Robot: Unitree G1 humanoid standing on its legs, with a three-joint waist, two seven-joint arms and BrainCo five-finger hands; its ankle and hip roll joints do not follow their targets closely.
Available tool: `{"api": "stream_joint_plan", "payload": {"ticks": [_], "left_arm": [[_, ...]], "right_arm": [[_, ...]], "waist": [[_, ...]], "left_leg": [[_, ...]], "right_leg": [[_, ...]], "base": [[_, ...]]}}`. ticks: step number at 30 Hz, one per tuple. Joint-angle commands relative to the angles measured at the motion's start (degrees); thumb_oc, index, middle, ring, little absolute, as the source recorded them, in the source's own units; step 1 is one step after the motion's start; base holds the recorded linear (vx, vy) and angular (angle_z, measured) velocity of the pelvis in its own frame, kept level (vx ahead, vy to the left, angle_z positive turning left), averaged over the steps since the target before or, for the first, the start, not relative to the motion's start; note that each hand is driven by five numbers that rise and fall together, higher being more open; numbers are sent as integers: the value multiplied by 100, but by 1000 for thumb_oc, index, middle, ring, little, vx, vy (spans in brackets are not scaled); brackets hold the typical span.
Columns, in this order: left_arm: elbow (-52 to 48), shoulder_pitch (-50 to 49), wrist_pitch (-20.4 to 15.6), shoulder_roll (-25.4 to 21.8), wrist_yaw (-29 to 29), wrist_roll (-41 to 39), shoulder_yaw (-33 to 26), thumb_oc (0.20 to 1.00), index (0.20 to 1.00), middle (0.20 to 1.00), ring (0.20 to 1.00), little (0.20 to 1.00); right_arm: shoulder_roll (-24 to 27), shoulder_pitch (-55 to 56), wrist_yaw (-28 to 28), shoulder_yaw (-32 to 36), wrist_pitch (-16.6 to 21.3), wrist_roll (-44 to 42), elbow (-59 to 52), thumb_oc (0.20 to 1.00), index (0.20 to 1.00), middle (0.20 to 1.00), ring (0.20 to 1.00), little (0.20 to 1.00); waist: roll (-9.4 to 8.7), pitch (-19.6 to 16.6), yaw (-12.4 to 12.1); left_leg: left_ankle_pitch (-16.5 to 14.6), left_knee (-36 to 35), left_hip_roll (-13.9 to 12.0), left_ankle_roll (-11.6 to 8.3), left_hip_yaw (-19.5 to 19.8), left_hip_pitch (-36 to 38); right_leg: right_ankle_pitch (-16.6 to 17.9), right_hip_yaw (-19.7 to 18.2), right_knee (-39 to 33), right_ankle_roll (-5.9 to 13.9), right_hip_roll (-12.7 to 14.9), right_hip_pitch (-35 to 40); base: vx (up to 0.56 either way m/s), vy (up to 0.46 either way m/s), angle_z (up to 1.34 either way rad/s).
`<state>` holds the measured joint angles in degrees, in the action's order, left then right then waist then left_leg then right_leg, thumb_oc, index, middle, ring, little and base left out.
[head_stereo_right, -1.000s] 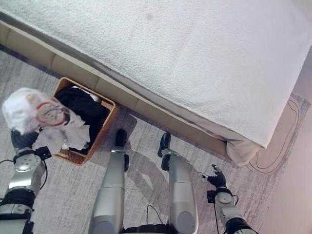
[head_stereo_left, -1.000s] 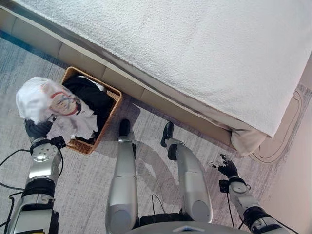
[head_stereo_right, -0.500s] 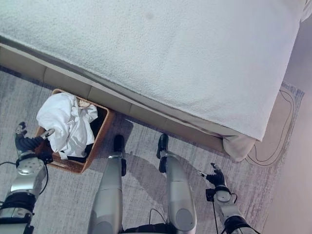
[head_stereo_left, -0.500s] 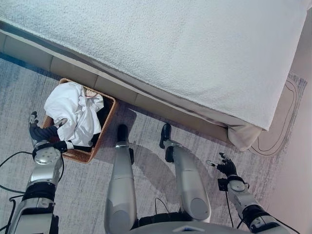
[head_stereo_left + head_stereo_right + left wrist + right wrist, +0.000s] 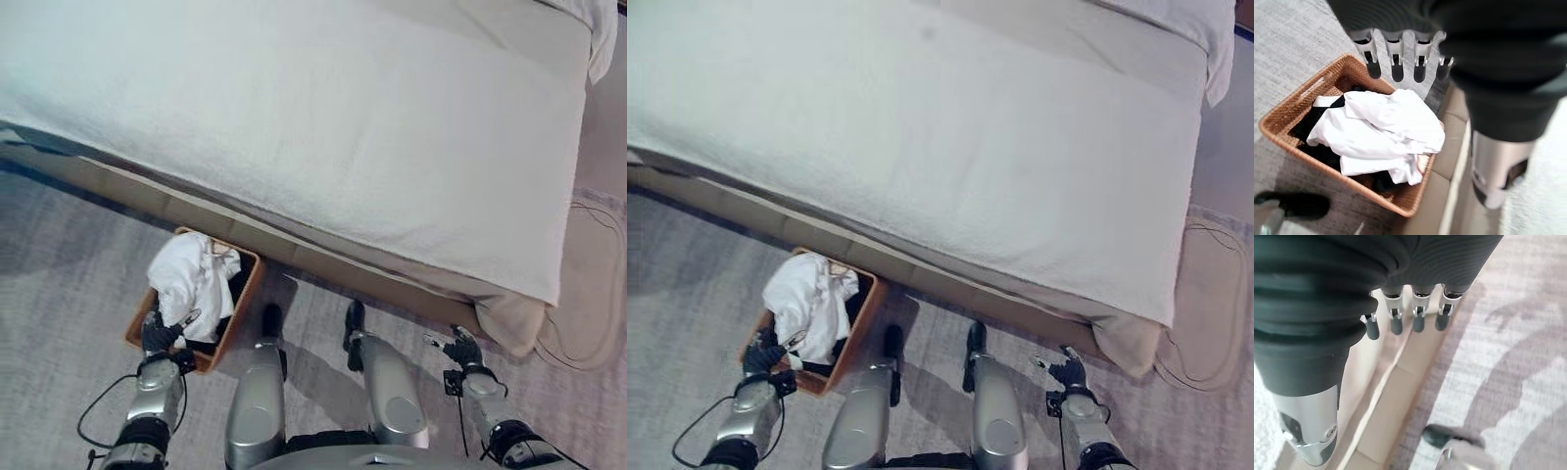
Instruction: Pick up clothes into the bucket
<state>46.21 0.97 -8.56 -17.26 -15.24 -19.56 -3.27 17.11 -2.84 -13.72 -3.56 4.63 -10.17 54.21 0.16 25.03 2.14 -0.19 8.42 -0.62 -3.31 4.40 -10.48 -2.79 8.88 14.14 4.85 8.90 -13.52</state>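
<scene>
The white shirt [image 5: 1382, 133] lay in the basket [image 5: 1284, 117] on dark clothes [image 5: 1309, 123], beside the bed [image 5: 323, 137]. The left hand [image 5: 157, 333] hung over the basket's near edge, fingers [image 5: 1396, 61] straight, empty. The right hand [image 5: 463, 348] hung open above the carpet [image 5: 1508, 362].

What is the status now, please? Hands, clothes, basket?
Left hand open, holding nothing, at the basket. Right hand open, idle over the carpet. White shirt lies in the basket on dark clothes. No obstacle seen.
</scene>
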Motion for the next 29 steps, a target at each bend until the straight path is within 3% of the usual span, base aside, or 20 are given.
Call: {"api": "stream_joint_plan", "payload": {"ticks": [1,5,10,18,29], "left_arm": [[125,-247,-143,-66,329,-127,110,1000,1000,1000,1000,1000],[529,-381,25,90,555,252,299,1000,1000,1000,1000,1000],[1065,-458,146,320,761,497,446,1000,1000,1000,1000,1000],[1848,-510,348,556,995,963,591,1000,1000,1000,1000,1000],[2041,-483,429,571,1066,1124,607,1000,1000,1000,1000,1000]], "right_arm": [[222,269,169,111,-31,44,70,1000,1000,1000,1000,1000],[221,398,358,139,-40,25,104,1000,1000,1000,1000,1000],[158,503,517,182,-27,-55,143,1000,1000,1000,1000,1000],[15,556,680,14,-128,158,689,1000,1000,1000,1000,1000],[-106,532,794,-151,-206,287,908,1000,1000,1000,1000,1000]], "waist": [[-44,-519,-9],[99,-866,48],[149,-1174,134],[10,-1515,115],[-96,-1723,107]], "left_leg": [[-58,47,158,-33,10,-15],[47,-297,122,-54,-12,355],[56,-420,69,-74,-43,595],[-191,-151,42,-76,-154,844],[-217,-451,-1,-48,-239,1270]], "right_leg": [[35,-9,-472,328,71,437],[-13,31,-629,295,-1,768],[-69,78,-698,265,-33,1024],[5,3,-1219,223,-136,1551],[28,-11,-1398,215,-172,1912]], "base": [[44,-32,0],[66,-44,-8],[44,-23,3],[44,-30,-5],[16,-7,-2]]}}
